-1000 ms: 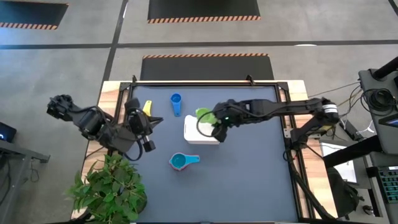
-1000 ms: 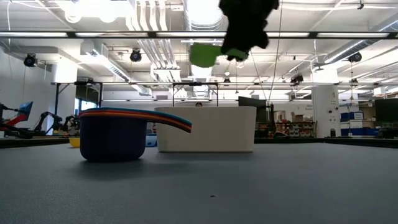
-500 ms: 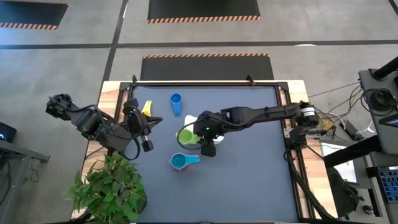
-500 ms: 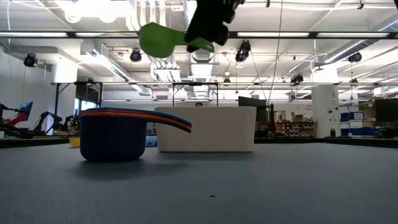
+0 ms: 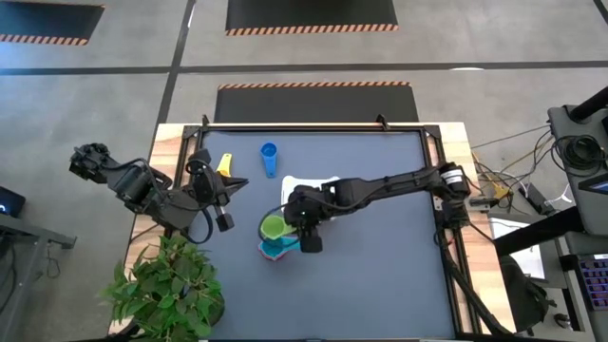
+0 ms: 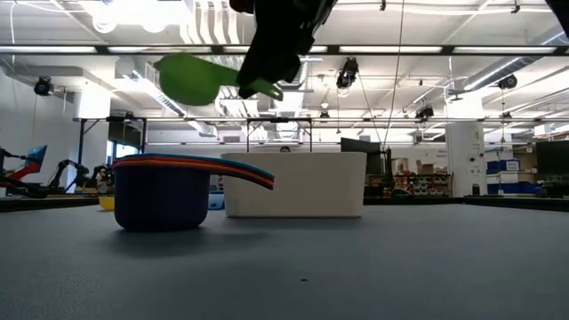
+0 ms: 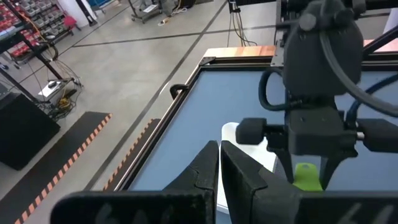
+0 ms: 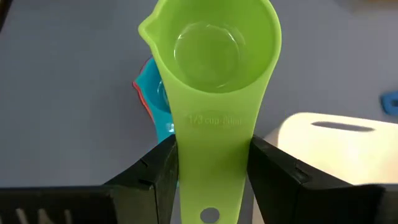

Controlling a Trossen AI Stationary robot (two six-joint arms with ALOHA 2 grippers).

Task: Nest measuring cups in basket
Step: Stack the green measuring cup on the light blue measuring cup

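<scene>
My right gripper (image 5: 290, 226) is shut on a green measuring cup (image 5: 273, 227), which hangs in the air just above a stack of nested cups (image 5: 277, 248). That stack stands on the mat with a teal cup innermost (image 8: 158, 102). The white basket (image 5: 306, 185) stands just beyond it, partly under my right arm. A blue cup (image 5: 269, 157) and a yellow cup (image 5: 225, 164) lie at the far left of the mat. My left gripper (image 5: 217, 187) is shut on nothing, raised at the left edge beside the yellow cup. My right gripper pinches the green cup's handle (image 8: 214, 146) between its two fingers, one on each long edge. The fingers (image 8: 158, 171) come from the table's right, slanting down, and lie along the handle. The cup is lifted clear, its bowl (image 8: 211, 43) opening upward, over the stack.
The mat to the right of the basket and along the near edge is bare. A potted plant (image 5: 171, 290) stands off the table's near left corner. My right arm (image 5: 380, 185) reaches across the basket from the right.
My right gripper has carried the green cup from above the basket toward the table's near left, sinking a little, until it hangs over the nested stack. The wrist has rolled, so the cup has turned from tilted to bowl-up. My left arm has kept still.
</scene>
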